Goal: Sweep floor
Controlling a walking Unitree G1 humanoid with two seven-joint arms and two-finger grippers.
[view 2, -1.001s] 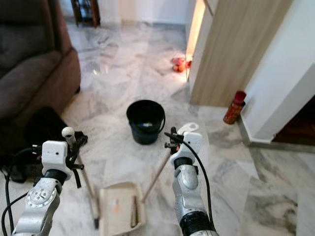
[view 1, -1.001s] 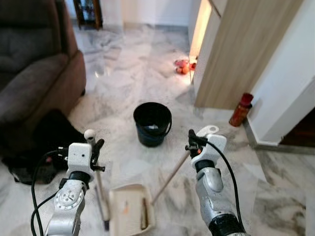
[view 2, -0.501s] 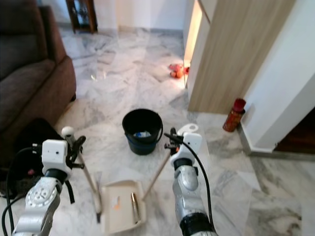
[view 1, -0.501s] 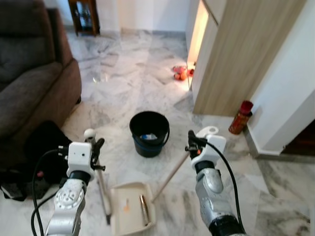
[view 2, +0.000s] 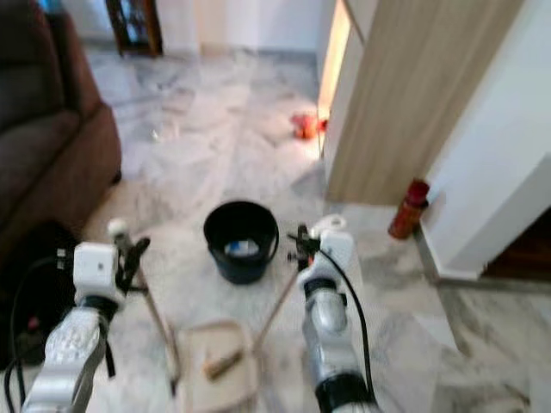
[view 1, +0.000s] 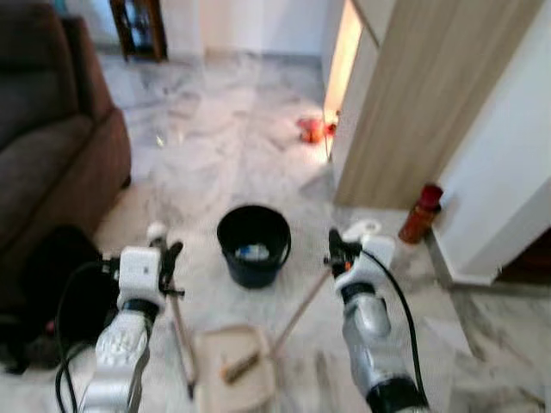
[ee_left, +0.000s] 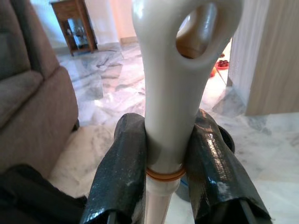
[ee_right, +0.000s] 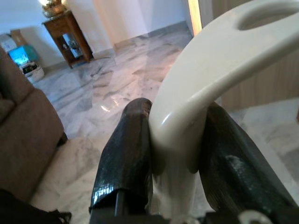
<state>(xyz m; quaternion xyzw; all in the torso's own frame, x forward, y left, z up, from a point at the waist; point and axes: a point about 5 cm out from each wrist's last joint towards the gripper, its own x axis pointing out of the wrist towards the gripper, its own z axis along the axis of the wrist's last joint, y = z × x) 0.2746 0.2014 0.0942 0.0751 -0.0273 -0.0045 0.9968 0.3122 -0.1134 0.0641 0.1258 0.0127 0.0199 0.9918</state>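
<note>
Now both tools are in hand: the left pincer (view 1: pixel 166 258) is shut tight on the broom handle (ee_left: pixel 170 84), its two black fingers (ee_left: pixel 122 172) pressed against the cream shaft just above an orange ring, and the right pincer (view 1: pixel 331 249) is likewise clamped on the dustpan handle (ee_right: pixel 205 70), near its looped top end. The pan's handle (view 1: pixel 297 314) slants down from the right pincer toward the dustpan (view 1: pixel 237 379), which sits on the marble floor (view 1: pixel 215 146) between the two arms and carries a short brownish piece of litter (view 1: pixel 239 367). Just beyond the pan stands a black bucket (view 1: pixel 253 244) with something pale inside. The head views are blurred, so finer dirt on the floor cannot be made out. By my reading the sweeping-up step looks done or nearly so, and the step in hand is taking the loaded pan to the bucket. Next the right arm would need to lift the pan level, bring it over the bucket rim and tip it, keeping the broom clear of the pan's path; a sofa (view 1: pixel 43 155) and a dark bag (view 1: pixel 52 275) lie to the left, a red can (view 1: pixel 419 212) by the wall to the right
</note>
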